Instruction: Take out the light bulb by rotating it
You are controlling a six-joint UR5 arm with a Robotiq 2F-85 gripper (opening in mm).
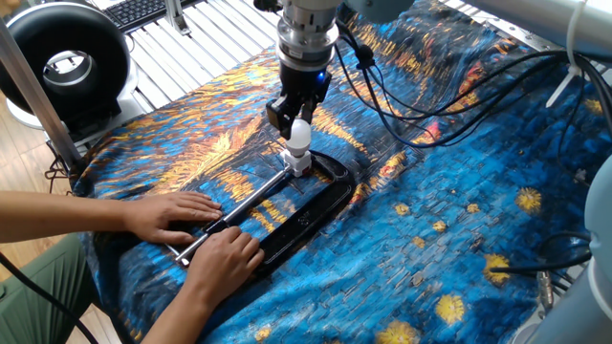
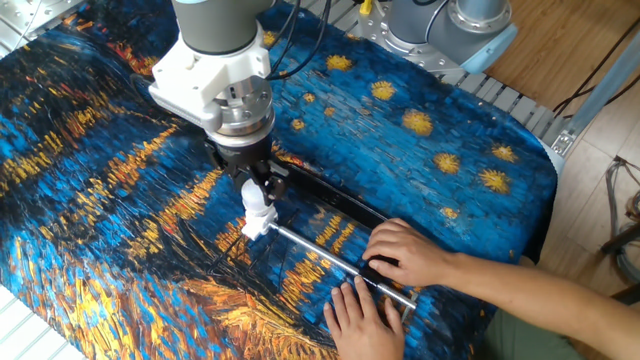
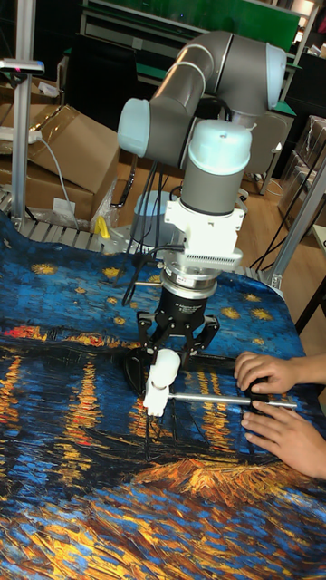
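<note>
The light bulb (image 1: 300, 136), a small white frosted globe on a white neck, stands upright in a small white cube-like socket (image 1: 302, 164) at the end of a thin silver metal rod (image 1: 251, 201). We see our black two-finger gripper (image 1: 298, 118) pointing straight down over it, its fingers narrowed around the globe and holding it. The bulb's screw base is hidden inside the socket, so we cannot tell how far it is threaded in. From the other fixed view, a finger covers one side of the bulb (image 2: 258, 208), and most of its globe shows above the socket (image 2: 254, 228). The tall fixed view shows the bulb (image 3: 164, 368) tilted by perspective. Two bare hands (image 1: 196, 234) press the rod and a black flat frame (image 1: 316, 205) onto the blue and orange painted cloth (image 1: 459, 239); the forearms run out of the picture.
</note>
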